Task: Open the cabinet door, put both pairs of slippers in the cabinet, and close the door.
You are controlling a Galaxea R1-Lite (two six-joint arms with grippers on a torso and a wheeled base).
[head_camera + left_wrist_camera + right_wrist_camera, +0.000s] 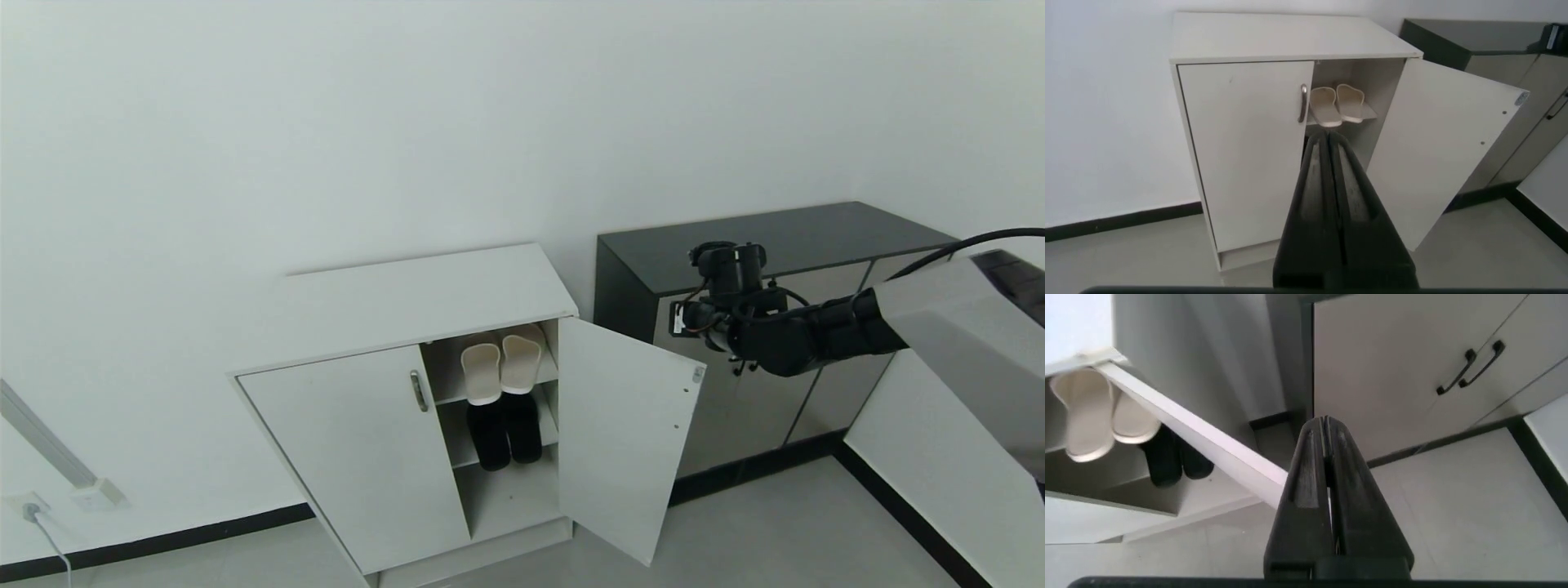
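Observation:
The white cabinet (424, 294) stands against the wall, its left door (359, 457) shut and its right door (624, 433) swung open. Inside, a beige pair of slippers (500, 367) rests on the upper shelf and a black pair (506, 429) on the shelf below. My right gripper (690, 320) hangs shut and empty just beyond the open door's top outer corner; in the right wrist view its tips (1325, 423) sit close to the door's edge (1200, 429). My left gripper (1328, 137) is shut and empty, well back from the cabinet front and pointing at the open side.
A dark-topped cabinet (784, 237) with grey doors and black handles (1466, 369) stands right of the white one, behind the right arm. A wall socket with a cable (33, 510) is low on the left. Bare floor (759, 539) lies in front.

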